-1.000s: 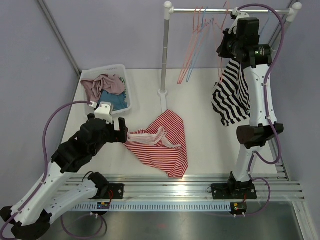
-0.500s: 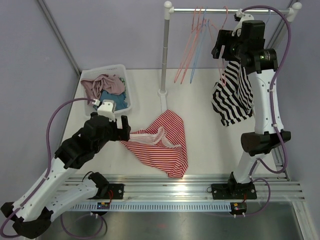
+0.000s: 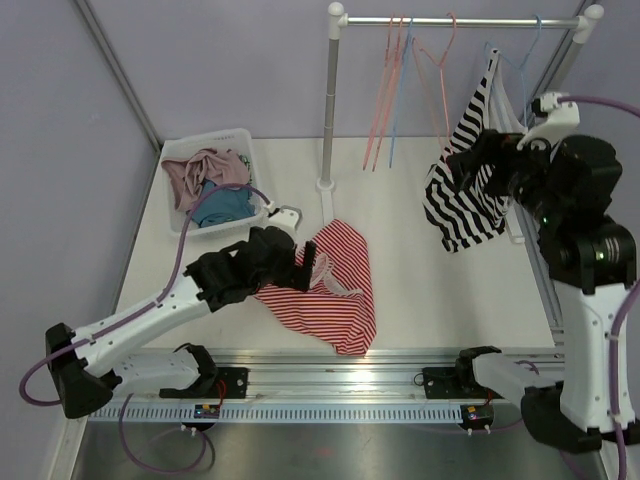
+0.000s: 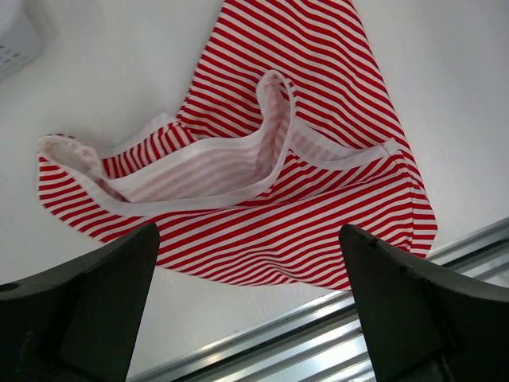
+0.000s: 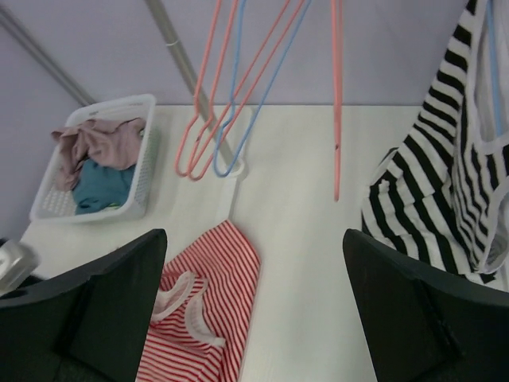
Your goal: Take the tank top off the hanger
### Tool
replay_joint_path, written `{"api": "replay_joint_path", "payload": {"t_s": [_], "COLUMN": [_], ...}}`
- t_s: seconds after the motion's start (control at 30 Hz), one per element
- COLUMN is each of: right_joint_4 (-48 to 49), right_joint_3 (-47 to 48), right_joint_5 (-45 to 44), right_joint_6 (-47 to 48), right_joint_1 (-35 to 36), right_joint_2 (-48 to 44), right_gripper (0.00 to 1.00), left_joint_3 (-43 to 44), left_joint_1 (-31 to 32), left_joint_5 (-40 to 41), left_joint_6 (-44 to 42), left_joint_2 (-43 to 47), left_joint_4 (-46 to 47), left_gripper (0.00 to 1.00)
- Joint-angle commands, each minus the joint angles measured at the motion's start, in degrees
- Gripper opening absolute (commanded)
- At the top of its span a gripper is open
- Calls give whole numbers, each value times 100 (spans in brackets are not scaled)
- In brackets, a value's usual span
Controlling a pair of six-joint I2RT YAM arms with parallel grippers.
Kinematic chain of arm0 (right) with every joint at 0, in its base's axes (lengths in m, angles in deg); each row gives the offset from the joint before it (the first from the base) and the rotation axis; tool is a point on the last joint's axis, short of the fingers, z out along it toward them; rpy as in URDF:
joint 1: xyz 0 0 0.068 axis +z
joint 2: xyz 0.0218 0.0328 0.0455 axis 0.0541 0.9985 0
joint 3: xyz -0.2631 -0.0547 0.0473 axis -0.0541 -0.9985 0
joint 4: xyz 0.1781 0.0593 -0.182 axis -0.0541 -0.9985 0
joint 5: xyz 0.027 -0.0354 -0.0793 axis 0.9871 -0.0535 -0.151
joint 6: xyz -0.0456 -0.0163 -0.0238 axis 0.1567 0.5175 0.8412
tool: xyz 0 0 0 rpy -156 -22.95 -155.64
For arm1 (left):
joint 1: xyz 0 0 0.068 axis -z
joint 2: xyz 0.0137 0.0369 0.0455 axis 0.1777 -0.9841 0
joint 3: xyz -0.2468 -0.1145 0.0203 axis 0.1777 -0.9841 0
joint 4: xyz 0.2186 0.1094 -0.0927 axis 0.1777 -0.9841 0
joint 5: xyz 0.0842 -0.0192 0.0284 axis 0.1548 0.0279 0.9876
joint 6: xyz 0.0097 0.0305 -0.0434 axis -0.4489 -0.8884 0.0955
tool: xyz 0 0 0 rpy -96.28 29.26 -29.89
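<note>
Right fingers (image 5: 413, 318) have withdrawn from the black-striped tank top (image 3: 465, 205).

Your left arm (image 3: 150, 315) stretches low from the near-left corner of the tabletop (image 3: 400, 200) toward its middle, and the left gripper (image 3: 308, 264) tips downward with its jaws spread wide. Your right arm (image 3: 590, 300) stands tall along the right edge, with the right gripper (image 3: 468, 165) raised high and pointing leftward, jaws likewise wide apart

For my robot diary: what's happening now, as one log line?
left tool: open over red top | right tool: open near black top | black top: hanging, unheld
</note>
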State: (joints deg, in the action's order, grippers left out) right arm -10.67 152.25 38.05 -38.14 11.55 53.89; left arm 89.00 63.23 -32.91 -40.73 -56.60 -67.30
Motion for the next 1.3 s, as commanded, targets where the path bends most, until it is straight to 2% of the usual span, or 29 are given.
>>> {"api": "replay_joint_path", "payload": {"t_s": [0.0, 0.1, 0.3, 0.47, 0.63, 0.67, 0.73, 0.77, 0.8, 0.93, 1.03, 1.07, 1.27], "right_joint_4": [809, 810, 1723, 1636, 1574, 1609, 1732, 1776, 1829, 1847, 1830, 1829, 1812], "right_joint_3": [-976, -1426, -2728, -2843, -2878, -2913, -2931, -2931, -2913, -2790, -2720, -2702, -2790], "right_joint_5": [976, 1732, 3324, 3292, 3300, 3326, 3370, 3449, 3485, 3564, 3520, 3503, 3415], "right_joint_6": [-356, -471, -1139, -1139, -1122, -1148, -1209, -1262, -1280, -1280, -1245, -1236, -1201], "right_joint_1": [-27, -27, -19, -27, -27, -27, -19, -27, -27, -27, -27, -27, -19], "right_joint_2": [-854, -1181, -1937, -2175, -2254, -2263, -2316, -2342, -2368, -2430, -2492, -2518, -2588], "right_gripper": [99, 100, 99, 99, 100, 100, 99, 99, 100, 99, 99, 99, 99], "left_joint_3": [-27, -159, -203, -246, -598, -660, -809, -888, -1019, -1231, -1249, -1232, -565], "left_joint_1": [220, 325, 378, 475, 493, 501, 519, 545, 554, 563, 572, 572, 554], "left_joint_5": [-167, -388, -450, -178, -441, -493, -625, -643, -687, -635, -416, -310, 1357], "left_joint_6": [79, 35, 61, 202, 290, 290, 316, 343, 386, 501, 589, 624, 1107], "left_joint_2": [-357, -823, -1957, -2765, -3197, -3276, -3496, -3540, -3566, -3427, -3093, -2727, -1013], "left_joint_4": [833, 1273, 1686, 1721, 2169, 2335, 2433, 2529, 2583, 2514, 2146, 2004, 528], "left_gripper": [99, 99, 99, 99, 98, 94, 67, 59, 40, 0, 0, 0, 0]}}
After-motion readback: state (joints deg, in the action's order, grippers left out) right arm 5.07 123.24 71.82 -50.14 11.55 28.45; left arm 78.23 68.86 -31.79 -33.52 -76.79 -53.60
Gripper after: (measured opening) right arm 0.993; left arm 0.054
